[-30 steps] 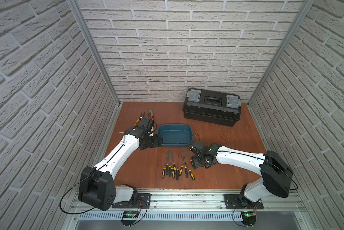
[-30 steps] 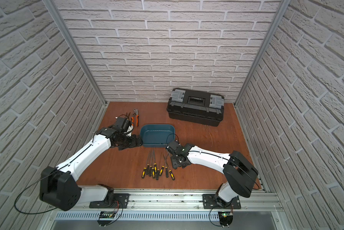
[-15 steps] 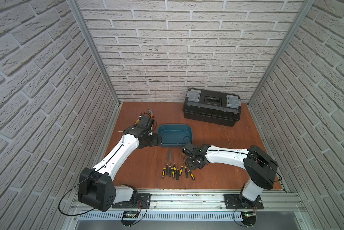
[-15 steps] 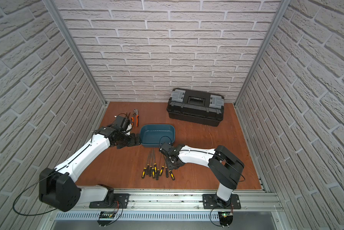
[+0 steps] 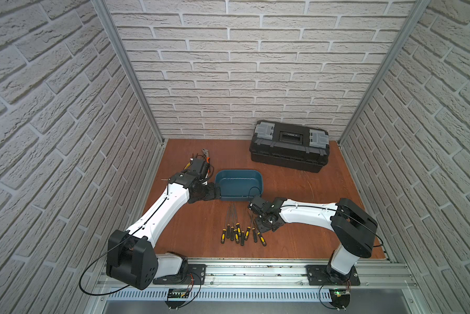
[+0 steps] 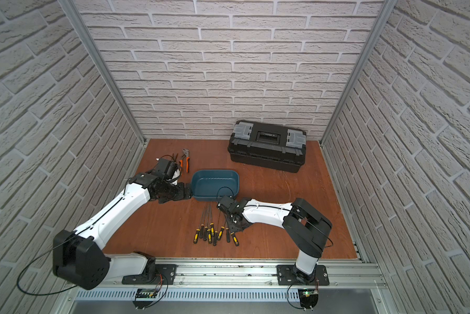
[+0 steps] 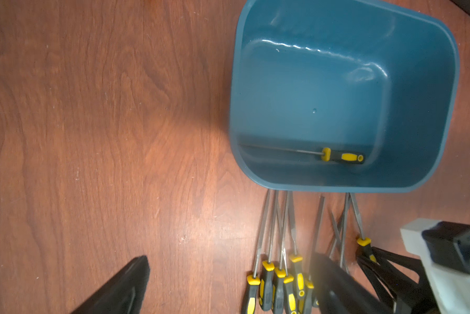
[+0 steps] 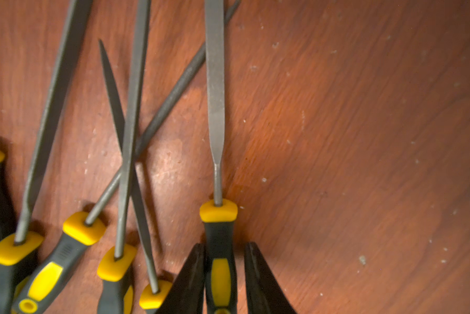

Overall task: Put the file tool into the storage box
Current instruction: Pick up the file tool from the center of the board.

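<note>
Your right arm has shifted slightly inward over the table, and the right gripper has drawn its jaws in sharply as it settled low over the end file of the row. That file's black-and-yellow handle lies between the jaws. One finger looks pressed against it, while a sliver of wood shows between the handle and the opposite finger, so you are straddling it narrowly and have not clamped it yet. The blade runs straight out ahead of the fingertips, flat on the wood. The neighbouring files cross one another just to one side of the gripper, clear of the handle you chose.

The storage box lies beyond the blade's tip, ahead of this gripper, with a stored file already inside. The left gripper hovers by the box's short end, clear of its wall. Its wrist view shows the fingers wide apart with nothing between them.

The approach looks done, and the grasp is the step in hand. I'd judge you should finish closing before lifting, because one-sided contact could roll the handle toward its neighbours.
</note>
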Robot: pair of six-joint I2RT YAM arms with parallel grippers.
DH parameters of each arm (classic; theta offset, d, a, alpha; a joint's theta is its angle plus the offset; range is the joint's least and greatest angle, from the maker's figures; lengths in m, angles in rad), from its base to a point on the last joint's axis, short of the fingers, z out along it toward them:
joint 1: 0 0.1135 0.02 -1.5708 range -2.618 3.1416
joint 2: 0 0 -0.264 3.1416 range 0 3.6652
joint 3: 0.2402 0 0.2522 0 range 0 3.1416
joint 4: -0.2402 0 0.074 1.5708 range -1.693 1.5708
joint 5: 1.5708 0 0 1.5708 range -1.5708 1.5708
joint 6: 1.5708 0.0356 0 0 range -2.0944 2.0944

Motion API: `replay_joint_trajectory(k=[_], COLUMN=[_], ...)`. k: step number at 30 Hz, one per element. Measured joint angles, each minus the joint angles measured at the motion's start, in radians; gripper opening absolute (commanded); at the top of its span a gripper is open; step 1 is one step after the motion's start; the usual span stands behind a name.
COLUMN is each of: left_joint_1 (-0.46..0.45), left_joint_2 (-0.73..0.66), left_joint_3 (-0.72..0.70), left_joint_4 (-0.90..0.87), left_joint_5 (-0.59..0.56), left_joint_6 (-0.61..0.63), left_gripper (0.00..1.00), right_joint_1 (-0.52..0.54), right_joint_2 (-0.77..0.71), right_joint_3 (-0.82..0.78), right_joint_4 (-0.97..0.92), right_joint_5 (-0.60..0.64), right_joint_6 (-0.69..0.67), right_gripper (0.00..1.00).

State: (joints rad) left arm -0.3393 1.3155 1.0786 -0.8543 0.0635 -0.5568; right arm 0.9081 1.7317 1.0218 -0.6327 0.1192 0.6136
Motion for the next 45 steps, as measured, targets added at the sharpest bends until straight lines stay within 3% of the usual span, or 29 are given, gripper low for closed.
replay_joint_trajectory(k=[8, 21, 38, 45], left_joint_1=[-0.002, -0.003, -0.003, -0.003], left_joint_2=[0.000, 0.000, 0.000, 0.000], left_joint_3=[0.012, 0.013, 0.014, 0.033], left_joint_4=[-0.006, -0.007, 0.013, 0.020], left_joint_5=[-0.001, -0.007, 0.008, 0.029], left_joint_6=[0.015, 0.030, 0.029, 0.014], left_gripper=[0.98, 0.98, 0.98, 0.98], right_joint_1=[0.007, 0.043, 0.094, 0.118], right_joint_2=[0.009, -0.015, -0.235, -0.391], right_joint_3=[0.000, -0.021, -0.101, -0.110], right_joint_4=[0.001, -0.021, -0.168, -0.233], right_joint_5=[0.003, 0.045, 0.077, 0.136], right_joint_6=[-0.002, 0.000, 0.020, 0.042], right_gripper=[0.11, 0.07, 0.06, 0.07])
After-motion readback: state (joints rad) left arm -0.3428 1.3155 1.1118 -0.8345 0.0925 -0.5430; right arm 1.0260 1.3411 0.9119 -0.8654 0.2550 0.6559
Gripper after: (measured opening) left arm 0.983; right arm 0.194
